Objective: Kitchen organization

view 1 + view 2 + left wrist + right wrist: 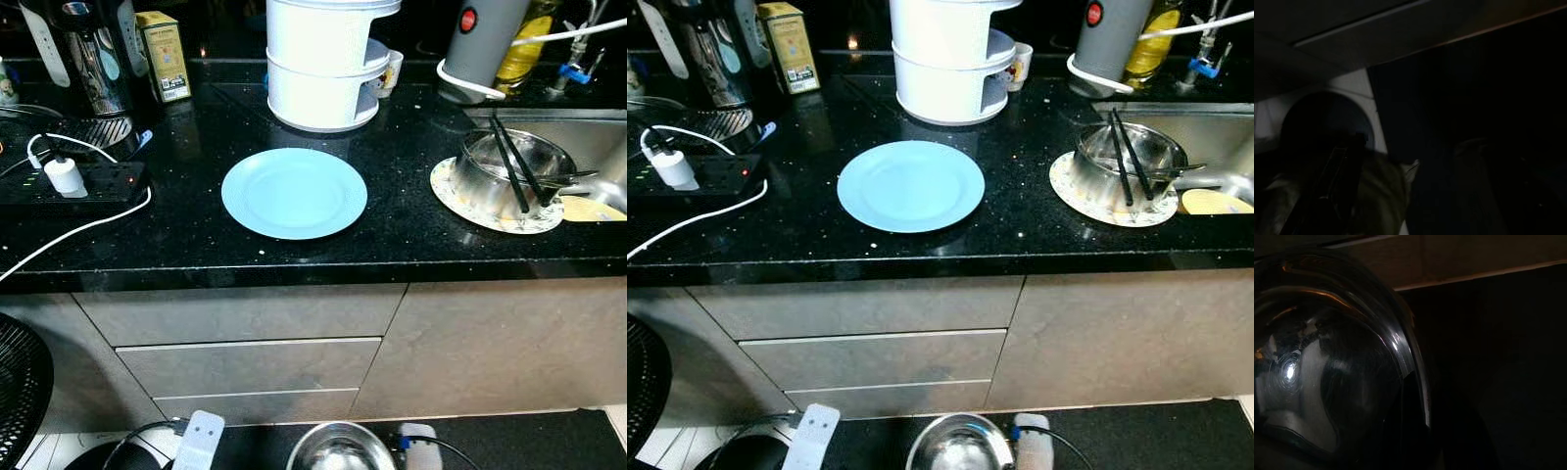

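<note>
A light blue plate (pixel 294 192) lies flat in the middle of the black countertop (pixel 196 245). To its right, by the sink, a steel bowl (pixel 509 174) holding black chopsticks (pixel 514 162) sits on a patterned plate (pixel 460 201). Low in front of the drawers, a second steel bowl (pixel 338 448) hangs below counter height. My right gripper (pixel 1411 382) is shut on this bowl's rim, and the shiny bowl (pixel 1327 367) looms close in the right wrist view. My left gripper (pixel 1347 161) hangs idle in the dark beside it.
A white stacked steamer (pixel 323 64) stands behind the blue plate. At the left are a power strip (pixel 73 184) with a white cable, a kettle (pixel 88 59) and a yellow box (pixel 164 56). A grey appliance (pixel 485 44) stands by the sink (pixel 588 147). A black fan (pixel 20 392) sits low left.
</note>
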Motion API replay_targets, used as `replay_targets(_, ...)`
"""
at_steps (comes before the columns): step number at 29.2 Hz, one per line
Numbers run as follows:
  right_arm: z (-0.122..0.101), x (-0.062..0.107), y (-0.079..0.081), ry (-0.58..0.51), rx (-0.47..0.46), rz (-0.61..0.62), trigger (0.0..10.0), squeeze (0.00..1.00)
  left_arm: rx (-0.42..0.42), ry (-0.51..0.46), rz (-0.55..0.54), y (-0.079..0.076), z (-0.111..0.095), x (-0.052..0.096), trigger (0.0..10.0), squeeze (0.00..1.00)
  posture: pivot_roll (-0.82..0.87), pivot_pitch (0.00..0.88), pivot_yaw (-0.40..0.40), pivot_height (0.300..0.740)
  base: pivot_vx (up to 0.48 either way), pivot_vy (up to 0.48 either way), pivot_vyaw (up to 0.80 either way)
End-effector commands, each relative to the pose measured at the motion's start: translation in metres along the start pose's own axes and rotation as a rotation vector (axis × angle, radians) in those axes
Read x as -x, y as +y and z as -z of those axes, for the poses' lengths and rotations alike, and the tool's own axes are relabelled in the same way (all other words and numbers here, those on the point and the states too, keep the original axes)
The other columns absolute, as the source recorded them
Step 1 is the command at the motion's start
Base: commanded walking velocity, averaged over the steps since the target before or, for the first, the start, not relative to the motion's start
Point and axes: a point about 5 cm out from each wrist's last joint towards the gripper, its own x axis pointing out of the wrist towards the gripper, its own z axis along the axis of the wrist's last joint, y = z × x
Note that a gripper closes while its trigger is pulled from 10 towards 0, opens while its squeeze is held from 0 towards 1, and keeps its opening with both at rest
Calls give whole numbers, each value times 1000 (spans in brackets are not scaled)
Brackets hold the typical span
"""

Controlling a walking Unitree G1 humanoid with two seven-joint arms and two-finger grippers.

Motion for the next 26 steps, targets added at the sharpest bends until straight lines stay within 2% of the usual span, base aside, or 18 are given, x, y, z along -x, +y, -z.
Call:
replay_targets(1, 11, 3, -2, 37, -11, 8, 10000, 0, 8, 15, -14, 0, 5, 2, 10000, 0, -9, 140, -57, 740, 0, 0, 0)
replay_targets(4, 10, 3, -6, 28, -4, 15, 10000, 0, 53, 9, -9, -1, 3, 0, 10000, 0, -15, 127, -56, 740, 0, 0, 0)
replay_targets(6, 9, 3, -6, 31, -3, 18, 10000, 0, 22, -5, -20, -1, 0, -1, 10000, 0, -21, 126, -60, 740, 0, 0, 0)
replay_targets(17, 6, 2, -6, 21, -14, 15, 10000, 0, 20, 19, -1, -6, 1, -2, 10000, 0, -18, 111, -57, 740, 0, 0, 0)
replay_targets(19, 5, 2, -4, 18, -6, 5, 10000, 0, 23, 19, 0, -6, 1, -2, 10000, 0, -21, 110, -55, 740, 0, 0, 0)
replay_targets(21, 3, 1, 0, 20, 48, -23, 10000, 0, 24, 26, -2, -4, 3, -1, 10000, 0, -20, 109, -47, 740, 0, 0, 0)
replay_targets(26, 0, -1, 3, 21, 52, -27, 10000, 0, 13, 36, 0, -5, 4, -1, 10000, 0, -19, 110, -46, 740, 0, 0, 800)
